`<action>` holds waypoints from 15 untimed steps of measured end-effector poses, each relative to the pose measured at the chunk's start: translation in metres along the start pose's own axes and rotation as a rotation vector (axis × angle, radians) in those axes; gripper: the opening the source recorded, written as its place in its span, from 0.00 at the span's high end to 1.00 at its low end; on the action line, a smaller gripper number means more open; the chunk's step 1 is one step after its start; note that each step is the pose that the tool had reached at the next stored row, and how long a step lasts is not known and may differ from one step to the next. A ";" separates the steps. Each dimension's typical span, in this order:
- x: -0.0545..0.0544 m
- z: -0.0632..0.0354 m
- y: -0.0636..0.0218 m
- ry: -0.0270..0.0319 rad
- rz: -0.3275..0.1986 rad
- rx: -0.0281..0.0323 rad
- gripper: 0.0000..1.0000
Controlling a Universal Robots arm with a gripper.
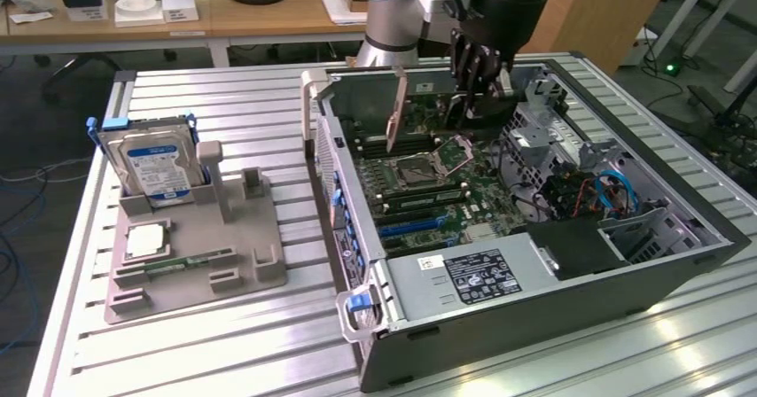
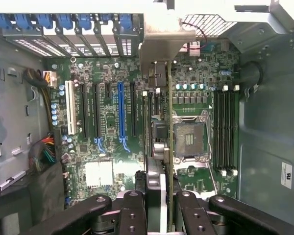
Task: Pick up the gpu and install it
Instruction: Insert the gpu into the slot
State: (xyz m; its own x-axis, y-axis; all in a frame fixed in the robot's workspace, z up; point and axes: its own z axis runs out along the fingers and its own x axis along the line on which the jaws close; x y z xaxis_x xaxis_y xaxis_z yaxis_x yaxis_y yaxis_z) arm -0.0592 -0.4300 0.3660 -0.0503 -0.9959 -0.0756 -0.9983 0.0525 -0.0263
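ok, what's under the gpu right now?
The motherboard, with the blue slot to one side of the gpu and the CPU socket to the other. The strip directly beneath the card is covered by it.

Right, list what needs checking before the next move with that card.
1. Grip on the graphics card: the gripper is shut on it, ok.
2. Card over the open computer case, above the motherboard: ok.
3. Long slots on the board free, the blue slot included: ok.
4. Card edge lined up with a slot: cannot tell.
5. Card seated in a slot: not ok, it hangs above the board.
6. Hard drive standing in its holder outside the case, out of the way: ok.
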 end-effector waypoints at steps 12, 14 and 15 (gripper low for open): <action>0.001 0.0072 0.0002 -0.0011 0.000 0.0000 0.72; 0.001 0.0083 0.0002 -0.0010 0.000 0.0000 0.72; 0.001 0.0089 0.0002 -0.0011 0.000 0.0000 0.72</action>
State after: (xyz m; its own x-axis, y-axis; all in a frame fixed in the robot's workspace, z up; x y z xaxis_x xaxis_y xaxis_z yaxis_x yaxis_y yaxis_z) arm -0.0592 -0.4303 0.3570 -0.0504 -0.9958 -0.0767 -0.9983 0.0526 -0.0263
